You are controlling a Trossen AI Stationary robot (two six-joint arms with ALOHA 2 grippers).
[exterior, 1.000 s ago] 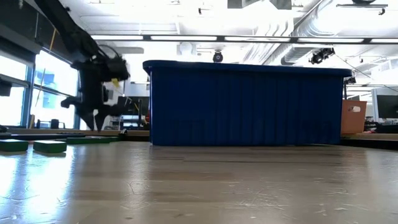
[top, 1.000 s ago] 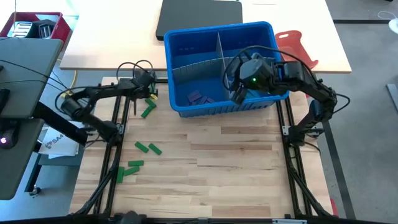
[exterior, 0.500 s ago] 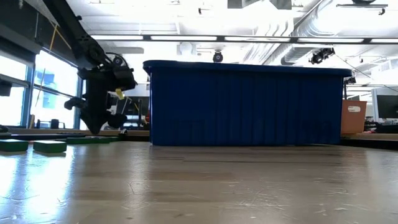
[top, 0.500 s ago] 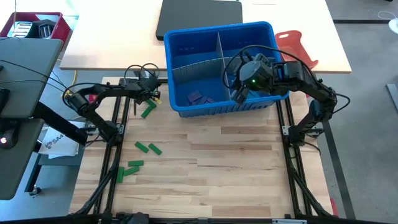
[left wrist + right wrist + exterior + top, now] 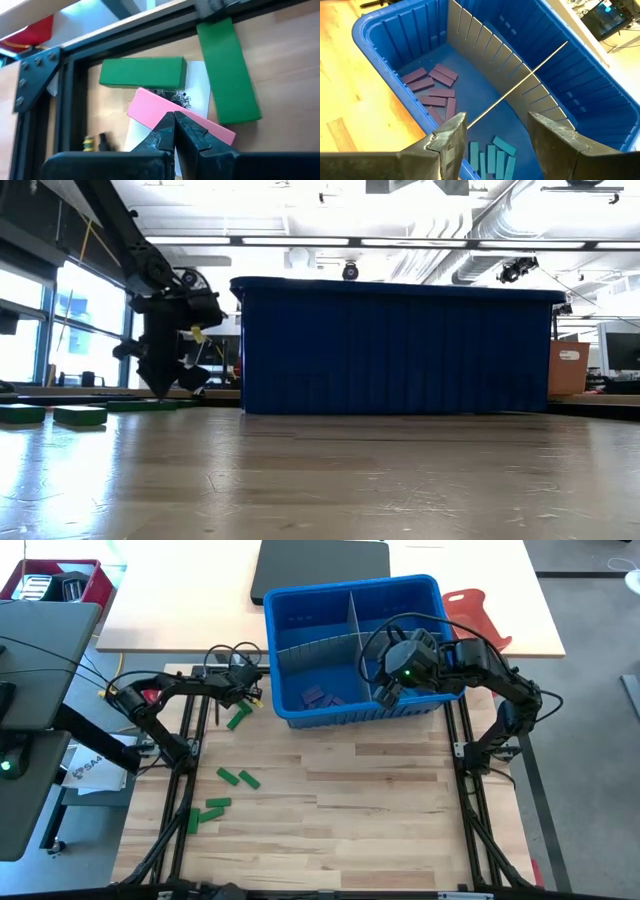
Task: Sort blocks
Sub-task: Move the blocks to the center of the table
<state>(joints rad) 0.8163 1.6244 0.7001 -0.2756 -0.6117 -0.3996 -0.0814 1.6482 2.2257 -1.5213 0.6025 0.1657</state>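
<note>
Left gripper [image 5: 174,125]: I see my fingers pinched together over the pink block [image 5: 150,107], which lies by two green blocks [image 5: 141,73] at the table's rear-left corner (whether it is gripped, I cannot tell).
Right gripper [image 5: 495,137]: part open above the blue bin [image 5: 300,605].
Bin: purple blocks [image 5: 432,85] in one compartment, blue blocks [image 5: 495,152] in the next.
Table [image 5: 350,810]: more green blocks [image 5: 238,778] lie loose at my left.

- The pink block [image 5: 165,112] lies partly hidden behind the left gripper [image 5: 175,131].
- The blue bin's [image 5: 395,345] wall hides its contents in the low view.
</note>
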